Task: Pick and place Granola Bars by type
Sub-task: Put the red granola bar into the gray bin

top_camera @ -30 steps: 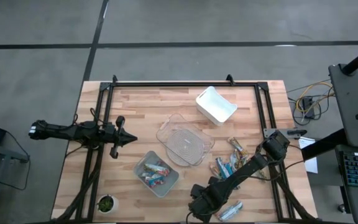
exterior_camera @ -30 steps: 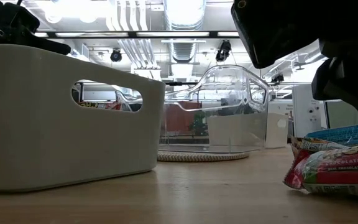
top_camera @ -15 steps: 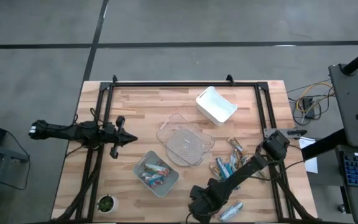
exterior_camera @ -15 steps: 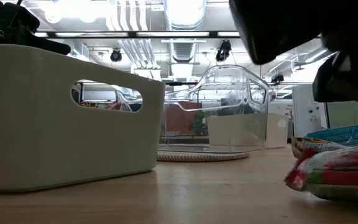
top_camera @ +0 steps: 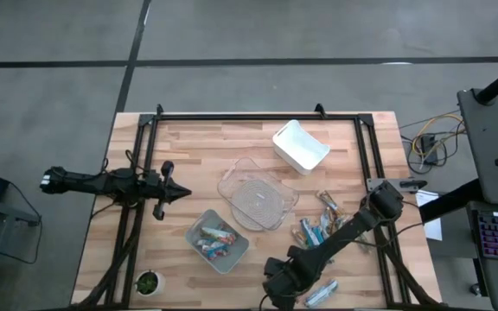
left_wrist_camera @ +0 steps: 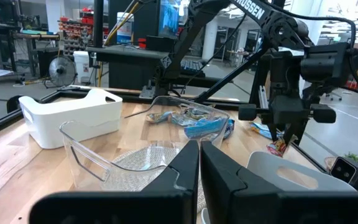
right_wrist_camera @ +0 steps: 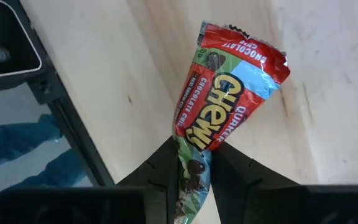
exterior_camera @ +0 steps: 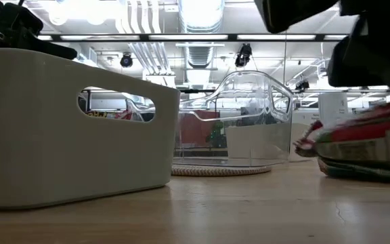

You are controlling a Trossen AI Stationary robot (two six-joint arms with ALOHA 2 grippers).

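Observation:
My right gripper (top_camera: 284, 281) hangs near the table's front edge, shut on a red granola bar (right_wrist_camera: 229, 87), which also shows in the low view (exterior_camera: 364, 139). More granola bars lie in a loose pile (top_camera: 318, 229) right of centre, and one lies alone (top_camera: 322, 292) by the front edge. A grey bin (top_camera: 193, 231) holds a few red bars. A clear bin (top_camera: 232, 177) and a white bin (top_camera: 301, 145) stand behind it. My left gripper (left_wrist_camera: 199, 180) waits shut and level at the table's left side. My right gripper pinches one end of the red bar's wrapper (right_wrist_camera: 196, 142) between its two fingers. The fingers come from above, pointing steeply down. The bar sticks out past the fingertips, tilted, its free crimped end (right_wrist_camera: 244, 40) raised off the wood.
A black frame rail (top_camera: 379, 250) runs along the table's right side close to my right arm. A small green plant (top_camera: 148, 282) sits at the front left corner. Bare wood lies between the grey bin and the front edge.
My right gripper has gone up a little. The red bar, which lay flat on the table a second ago, has come up with it and now hangs tilted above the wood.

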